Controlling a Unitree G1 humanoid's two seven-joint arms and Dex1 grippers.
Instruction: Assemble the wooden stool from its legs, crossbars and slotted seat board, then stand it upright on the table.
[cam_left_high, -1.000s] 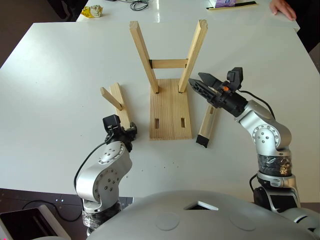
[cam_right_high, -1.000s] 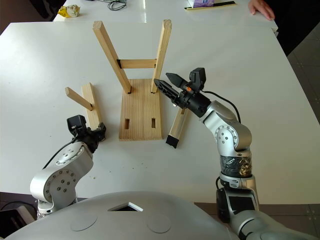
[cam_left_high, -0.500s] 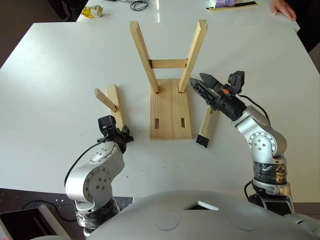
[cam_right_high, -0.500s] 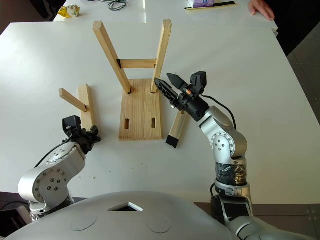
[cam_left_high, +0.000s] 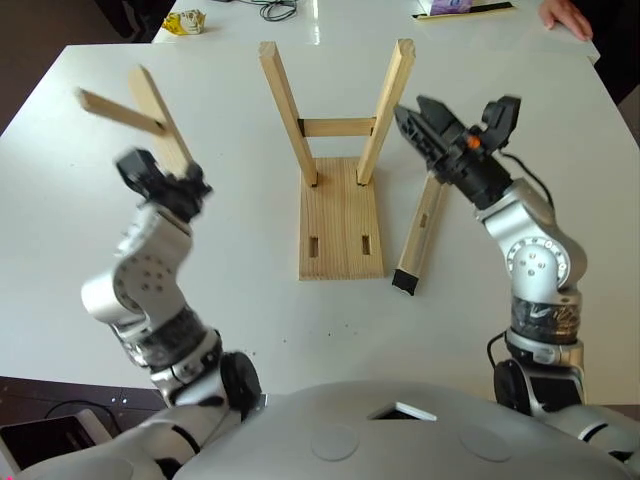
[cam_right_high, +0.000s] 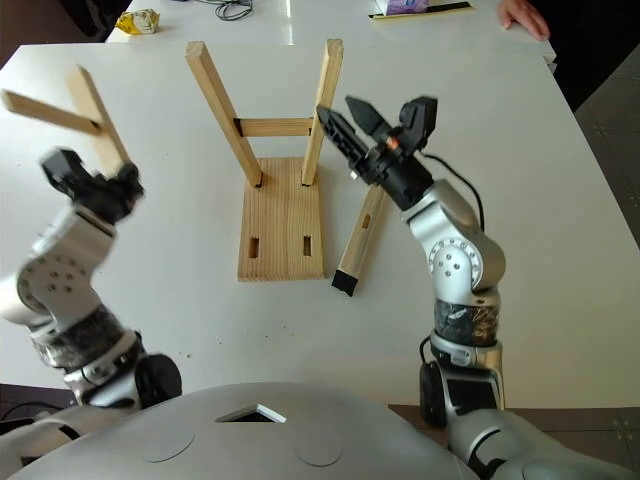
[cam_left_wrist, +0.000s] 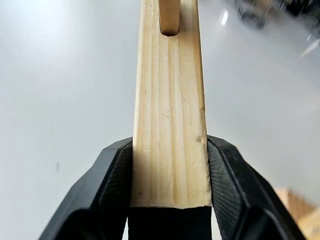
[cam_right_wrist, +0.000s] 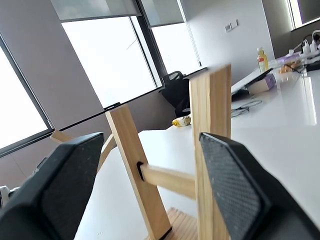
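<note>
The slotted seat board (cam_left_high: 341, 218) lies flat in the middle of the tabletop (cam_left_high: 520, 90). Its two near slots (cam_left_high: 314, 245) are empty. At 3 o'clock from the board, just beside it, a loose leg (cam_left_high: 420, 228) lies on the tabletop. The leg's dark-capped end is nearest, and its far end runs beneath the right arm.

At 9 o'clock from the board and well apart from it, the left jaws are raised off the tabletop. They pinch the end of another leg (cam_left_wrist: 170, 115), one pad flat on each side. This leg tilts up and away, and a full-length crossbar juts from its hole.

At 1 o'clock the right jaws are spread wide and lifted, beside the upper part of the right upright leg (cam_left_high: 386, 110). Whether they touch it cannot be told.

That leg and the left upright leg (cam_left_high: 287, 110) stand in the board's far slots, joined by a crossbar (cam_left_high: 338, 127).

At 11 o'clock, on a farther table, sits a yellow packet (cam_left_high: 186, 22).
</note>
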